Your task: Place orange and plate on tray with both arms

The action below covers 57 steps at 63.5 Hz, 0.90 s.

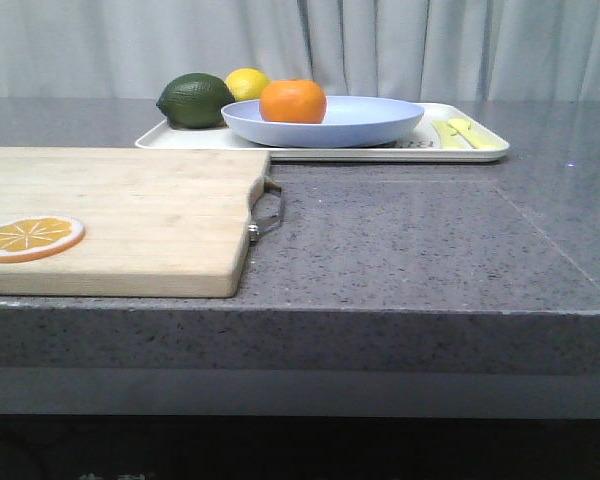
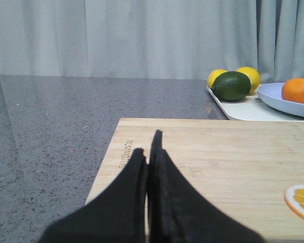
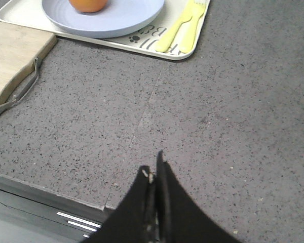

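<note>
The orange [image 1: 293, 101] is sitting inside the plate [image 1: 360, 122], toward the plate's nine o'clock side in the front view, touching its floor. The plate is lying flat on the tray [image 1: 460, 152], which is resting on the grey stone table [image 1: 410, 240] at the far twelve o'clock end of the front view. Yellow-green marks [image 1: 464, 133] are showing on the tray at the plate's three o'clock. At the plate's nine o'clock, a dark green fruit [image 1: 195, 100] is sitting on the tray, with a yellow lemon [image 1: 246, 83] just behind it; the left wrist view is showing a second yellow fruit [image 2: 216, 77] beside them.

Nearer the camera, at about eight o'clock from the tray, a wooden cutting board [image 1: 130, 220] is lying on the table, its metal handle [image 1: 268, 212] pointing toward three o'clock. An orange slice disc [image 1: 30, 237] is lying flat on the board near its nine o'clock edge.

The left gripper [image 2: 151, 147] is hanging over the cutting board with its fingers pressed together and nothing between them. The right gripper [image 3: 155, 169] is hanging over bare table well apart from the tray, its fingers likewise closed together and gripping nothing.
</note>
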Tool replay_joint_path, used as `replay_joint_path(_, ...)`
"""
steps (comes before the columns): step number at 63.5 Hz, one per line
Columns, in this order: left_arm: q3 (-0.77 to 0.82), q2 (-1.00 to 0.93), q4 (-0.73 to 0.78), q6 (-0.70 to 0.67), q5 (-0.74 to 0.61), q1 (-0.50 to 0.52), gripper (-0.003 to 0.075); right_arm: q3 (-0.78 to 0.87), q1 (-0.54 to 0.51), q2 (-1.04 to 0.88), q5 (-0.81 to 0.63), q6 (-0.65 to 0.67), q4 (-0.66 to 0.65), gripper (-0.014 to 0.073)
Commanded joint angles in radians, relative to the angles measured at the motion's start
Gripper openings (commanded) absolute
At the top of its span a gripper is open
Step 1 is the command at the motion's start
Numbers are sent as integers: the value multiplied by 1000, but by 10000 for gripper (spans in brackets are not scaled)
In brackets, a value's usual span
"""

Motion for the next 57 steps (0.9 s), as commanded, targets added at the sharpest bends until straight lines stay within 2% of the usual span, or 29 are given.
replay_joint_path(1,6,-21,-8,-4,-87,2,-18,-26,-3,2,-75,-5,-1,-68)
replay_joint_path(26,6,-21,-8,-4,-87,2,-18,-26,-3,2,-75,-5,-1,-68)
replay_joint_path(34,6,-21,-8,-4,-85,2,-18,12,-10,-51,-103,-5,-8,-68)
replay_joint_path(42,6,-21,-8,-4,-85,2,-18,134,-47,-155,-272,-5,-48,-68)
replay_joint_path(57,6,-21,-8,-4,-85,2,-18,478,-114,-398,-616,-6,-51,-66)
